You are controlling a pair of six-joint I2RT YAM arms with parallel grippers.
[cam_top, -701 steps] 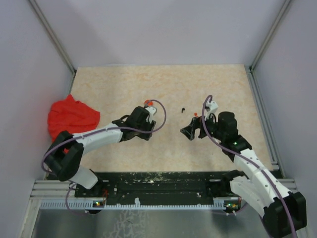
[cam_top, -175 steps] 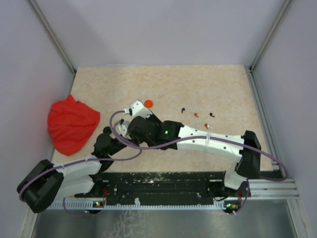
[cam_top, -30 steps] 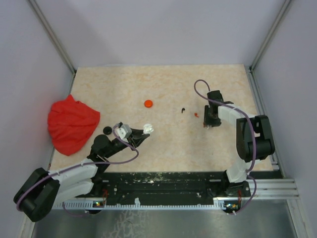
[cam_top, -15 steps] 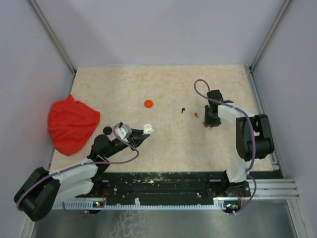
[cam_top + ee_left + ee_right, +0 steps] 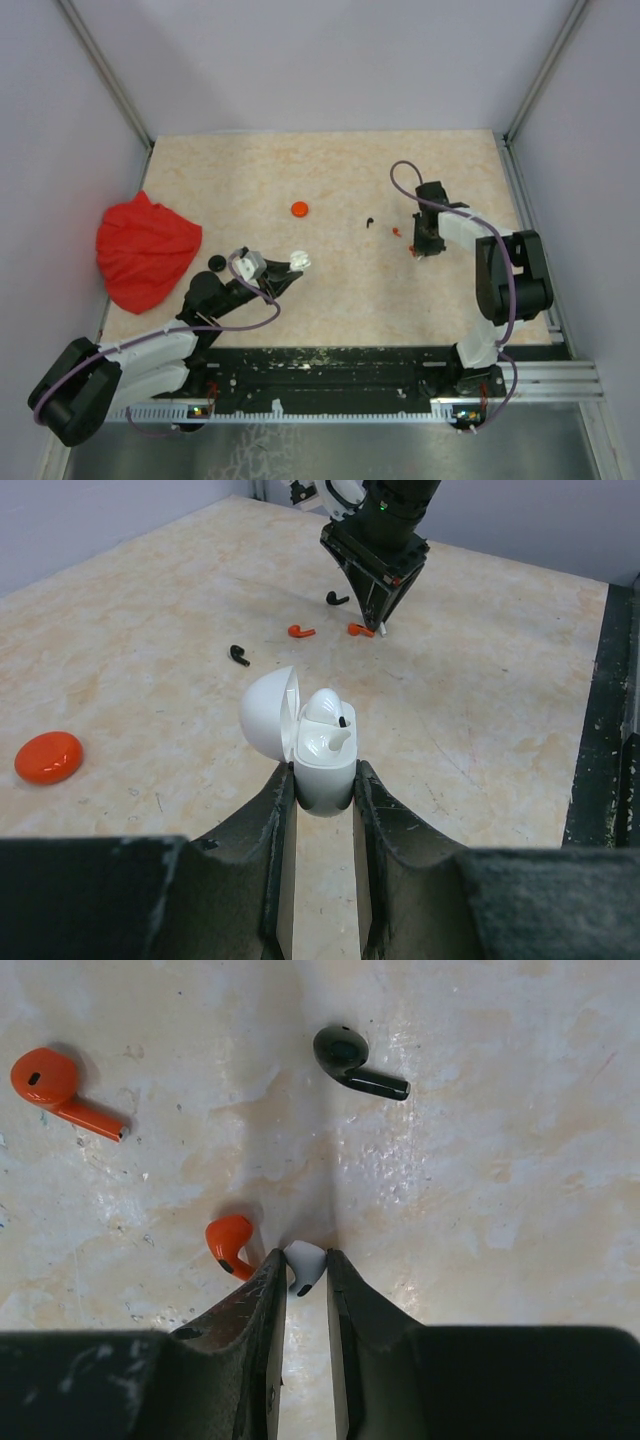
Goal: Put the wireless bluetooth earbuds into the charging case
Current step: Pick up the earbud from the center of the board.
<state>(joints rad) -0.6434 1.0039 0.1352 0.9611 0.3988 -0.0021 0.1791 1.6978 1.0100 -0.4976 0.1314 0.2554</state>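
left arm (image 5: 150,348) stretched low and forward, left gripper (image 5: 321,786) clamped on a white case (image 5: 318,770), right arm (image 5: 497,262) bent at the elbow, right gripper (image 5: 304,1257) pointing down, pinching a white earbud (image 5: 303,1268)

A robot lab cell: plain walls (image 5: 330,60), aluminium posts (image 5: 108,72).

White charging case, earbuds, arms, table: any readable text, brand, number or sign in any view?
None in any view. The white plastic charging case, the tiny comma-shaped white earbud, orange earbud, black earbud and flat round orange disc carry no legible marks.
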